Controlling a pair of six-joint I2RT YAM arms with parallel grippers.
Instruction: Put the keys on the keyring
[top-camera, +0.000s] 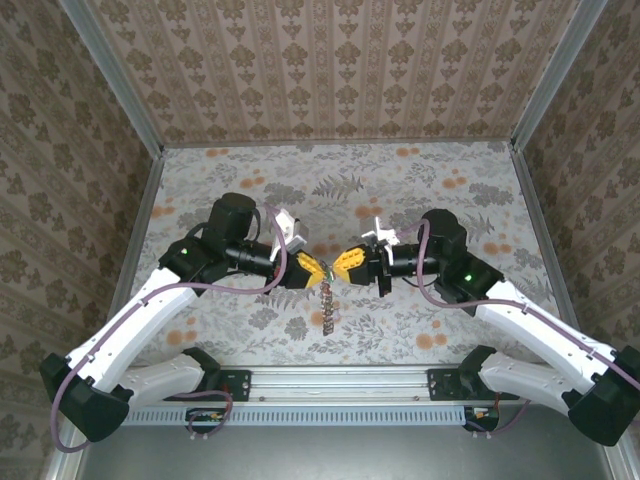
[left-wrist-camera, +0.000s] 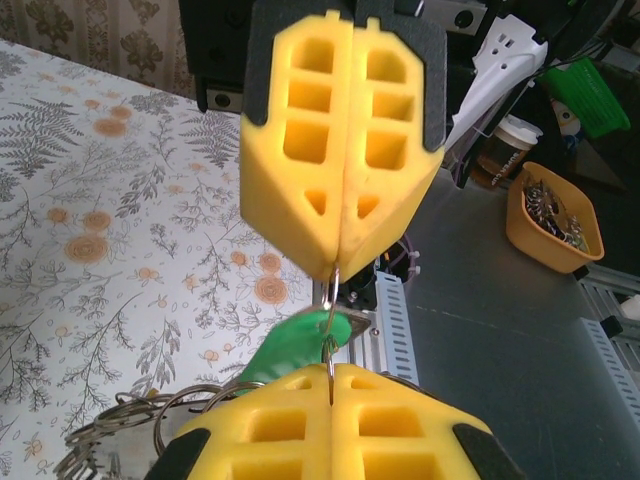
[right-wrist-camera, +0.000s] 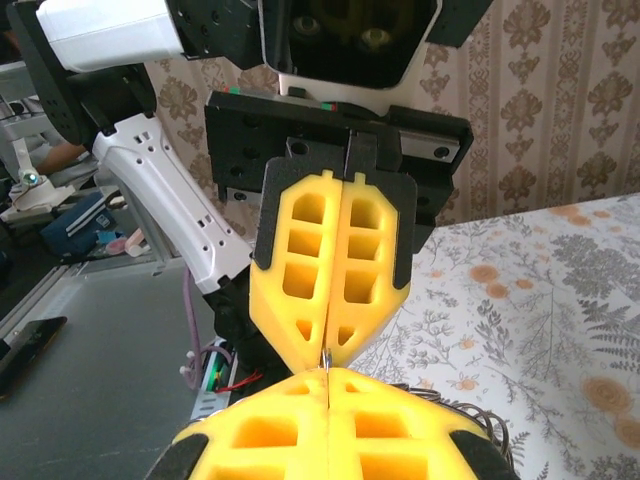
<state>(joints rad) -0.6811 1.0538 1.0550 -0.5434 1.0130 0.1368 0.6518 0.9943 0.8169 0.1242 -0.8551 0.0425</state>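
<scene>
My left gripper (top-camera: 318, 268) and right gripper (top-camera: 338, 266) meet tip to tip above the middle of the flowered table. Both are shut on the same thin metal ring (left-wrist-camera: 333, 298). In the left wrist view my own gripper (left-wrist-camera: 333, 372) pinches the ring from below and the right arm's fingers (left-wrist-camera: 340, 150) pinch it from above. A key with a green tag (left-wrist-camera: 292, 348) hangs on that ring. The keyring (top-camera: 328, 305), a brownish band of stacked wire loops (left-wrist-camera: 130, 420), dangles below the grip point. In the right wrist view my gripper (right-wrist-camera: 327, 372) is shut, and the loops (right-wrist-camera: 485, 418) show beside it.
A slotted metal rail (top-camera: 340, 385) runs along the table's near edge between the arm bases. Patterned walls (top-camera: 330, 60) close in the table on three sides. Off the table stand an orange bin of small parts (left-wrist-camera: 552, 222) and a cup (left-wrist-camera: 505, 148).
</scene>
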